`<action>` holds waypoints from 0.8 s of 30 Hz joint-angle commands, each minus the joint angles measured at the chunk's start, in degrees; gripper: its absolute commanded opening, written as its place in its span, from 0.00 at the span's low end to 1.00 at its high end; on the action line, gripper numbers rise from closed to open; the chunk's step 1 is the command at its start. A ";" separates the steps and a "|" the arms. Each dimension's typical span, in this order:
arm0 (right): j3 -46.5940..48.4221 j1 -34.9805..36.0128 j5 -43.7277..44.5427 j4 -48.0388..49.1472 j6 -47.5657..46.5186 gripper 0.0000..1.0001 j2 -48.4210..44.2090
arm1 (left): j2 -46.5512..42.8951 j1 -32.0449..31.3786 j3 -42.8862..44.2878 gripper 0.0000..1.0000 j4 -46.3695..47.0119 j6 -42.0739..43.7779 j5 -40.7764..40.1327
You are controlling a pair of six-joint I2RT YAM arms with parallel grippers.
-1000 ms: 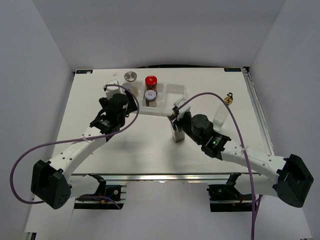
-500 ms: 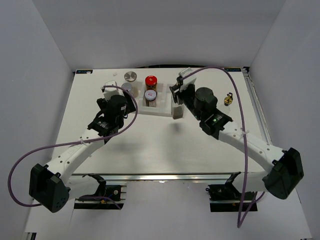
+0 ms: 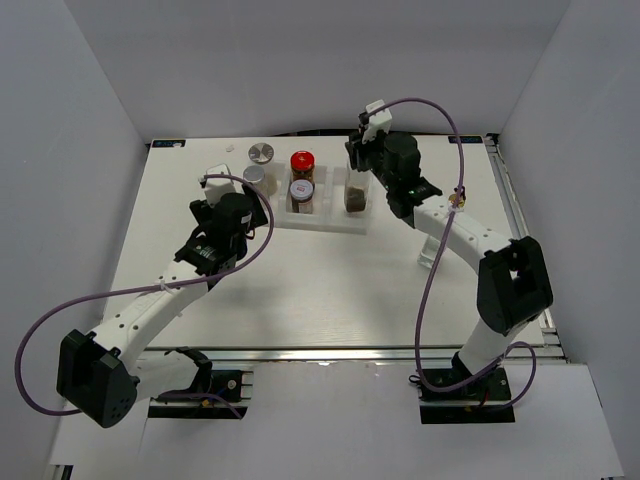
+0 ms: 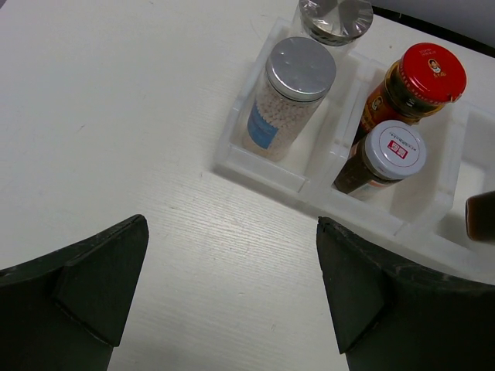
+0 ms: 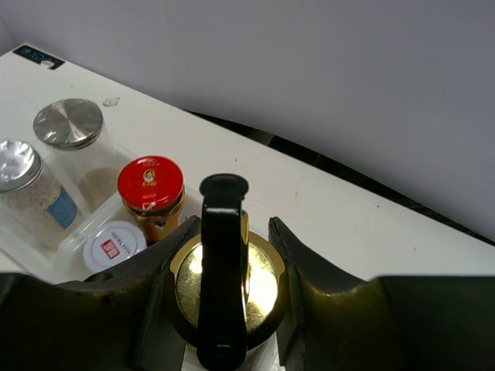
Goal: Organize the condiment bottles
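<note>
Right wrist view: the right gripper [image 5: 232,229] is closed narrowly on the gold cap of a gold-spouted bottle [image 5: 259,290], one finger pressed to each side and the black spout lever standing up between them. From the top view this bottle stands upright in the right compartment of the white tray [image 4: 267,176]; whether its base rests on the floor there I cannot tell.

The middle compartment holds two brown-filled jars: a red-lidded jar [image 4: 424,72] at the back and a white-lidded jar [image 4: 394,148] with a red label just in front of it. The left compartment holds a silver-lidded jar [image 4: 300,68] of pale grains with a blue label. A second silver-lidded jar [image 4: 335,15] sits right behind it, possibly just outside the tray's rear wall.

That makes four jars. A second spouted bottle [image 3: 459,198] stands on the table [image 3: 300,290] to the right, partly behind the right arm, so two spouted bottles.

The left gripper [image 4: 232,263] hangs above bare table before the tray, fingers spread wide, holding nothing.
</note>
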 commanded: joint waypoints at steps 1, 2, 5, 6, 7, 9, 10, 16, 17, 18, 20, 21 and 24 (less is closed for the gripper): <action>6.90 -2.24 -3.80 11.35 2.30 0.00 0.31 | -0.81 0.16 -0.22 0.98 0.02 0.42 -1.45; 7.61 -2.42 -4.06 11.62 2.57 0.00 1.02 | -0.72 0.16 -0.13 0.98 -0.07 0.50 -1.54; 7.79 -2.42 -2.32 15.13 2.22 0.00 3.74 | -0.54 0.16 -0.13 0.98 -0.16 0.50 -1.98; 8.05 -2.42 -1.70 16.70 2.22 0.00 4.36 | -0.72 0.16 -0.13 0.98 0.02 0.50 -1.98; 8.49 -2.42 -1.08 17.24 2.31 0.00 5.15 | -0.63 0.16 -0.22 0.98 0.19 0.59 -1.89; 9.28 -2.42 0.33 19.42 2.48 0.00 7.34 | -0.63 0.16 -0.13 0.98 0.28 0.59 -1.98; 9.46 -2.50 0.77 20.22 2.66 0.00 7.96 | -0.54 0.16 -0.13 0.98 0.11 0.68 -1.98; 9.54 -2.15 3.67 27.26 4.24 0.00 11.74 | -0.46 0.16 -0.05 0.98 0.02 0.59 -2.33; 9.72 -1.72 4.72 27.70 3.72 0.00 12.53 | -0.37 0.16 -0.05 0.98 0.02 0.68 -2.33; 9.81 -1.54 5.68 28.31 3.02 0.00 12.97 | -0.28 0.16 0.04 0.98 0.02 0.77 -2.33; 9.72 -1.28 6.75 31.03 1.17 0.00 14.02 | -0.19 0.16 -0.05 0.98 0.28 0.85 -2.51; 9.90 -1.27 7.10 31.83 0.99 0.00 14.47 | -0.19 0.16 -0.05 0.98 0.28 0.94 -2.33; 11.39 -1.27 7.89 32.36 0.46 0.00 16.22 | 0.07 0.16 -0.05 0.98 0.46 1.03 -2.42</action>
